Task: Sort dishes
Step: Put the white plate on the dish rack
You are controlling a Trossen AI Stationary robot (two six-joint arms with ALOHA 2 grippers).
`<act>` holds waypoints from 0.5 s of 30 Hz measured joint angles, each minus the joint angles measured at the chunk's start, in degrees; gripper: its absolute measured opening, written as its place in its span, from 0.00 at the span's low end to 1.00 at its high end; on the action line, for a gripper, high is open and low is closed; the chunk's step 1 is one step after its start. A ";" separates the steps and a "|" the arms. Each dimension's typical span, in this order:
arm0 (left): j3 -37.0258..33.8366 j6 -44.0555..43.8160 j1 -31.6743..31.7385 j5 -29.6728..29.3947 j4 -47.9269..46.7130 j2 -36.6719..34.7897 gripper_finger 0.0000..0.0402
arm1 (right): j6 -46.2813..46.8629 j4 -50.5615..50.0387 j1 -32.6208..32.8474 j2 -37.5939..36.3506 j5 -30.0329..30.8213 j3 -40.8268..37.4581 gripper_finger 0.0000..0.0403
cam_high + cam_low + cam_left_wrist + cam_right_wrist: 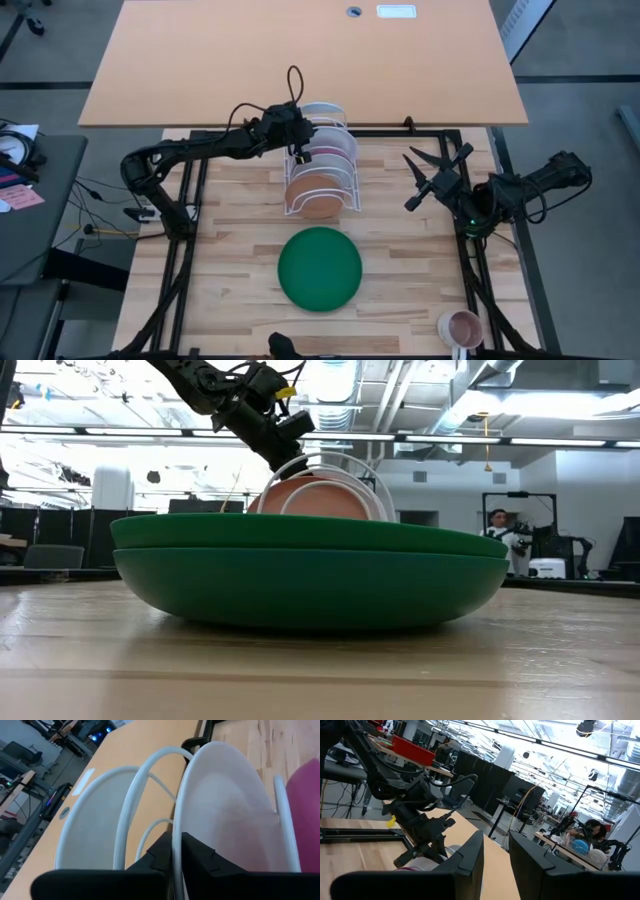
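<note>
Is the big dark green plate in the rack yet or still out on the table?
Out. The round dark green plate lies flat on the wooden table, in front of the white wire rack holding the other plates.

Green plate [310, 575] hides rack base; mug [462, 328] partly cropped.

a light wood table [240, 300] stands in a dark frame, with an orange desk [300, 60] behind it. grey floor [580, 40] lies around. across the room: dark partitions [60, 525], bright ceiling lights [540, 405], a seated person [497, 525].
</note>
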 joint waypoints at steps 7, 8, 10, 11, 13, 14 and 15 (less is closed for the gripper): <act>-0.02 1.83 -0.54 -0.35 -1.06 -0.21 0.14 | 0.00 0.00 0.00 0.00 0.02 0.00 0.24; -0.08 2.00 -0.75 -0.72 -1.35 -0.34 0.15 | 0.00 -0.02 0.00 0.00 0.02 0.00 0.24; -0.11 2.61 -1.30 -2.23 -1.48 -0.51 0.16 | 0.00 -0.01 0.00 0.00 0.02 0.00 0.24; -0.15 3.01 -1.53 -2.79 -1.86 -0.90 0.17 | 0.00 -0.02 0.00 0.00 0.03 0.00 0.24; -0.22 4.09 -2.31 -4.00 -2.29 -1.26 0.19 | 0.00 0.02 0.00 0.00 0.04 0.00 0.24; -0.22 4.54 -2.58 -4.69 -2.40 -1.60 0.19 | 0.02 0.00 0.00 0.00 0.04 0.00 0.24; -0.22 4.84 -2.85 -5.25 -3.02 -1.98 0.20 | 0.01 -0.04 0.00 0.00 0.04 0.00 0.24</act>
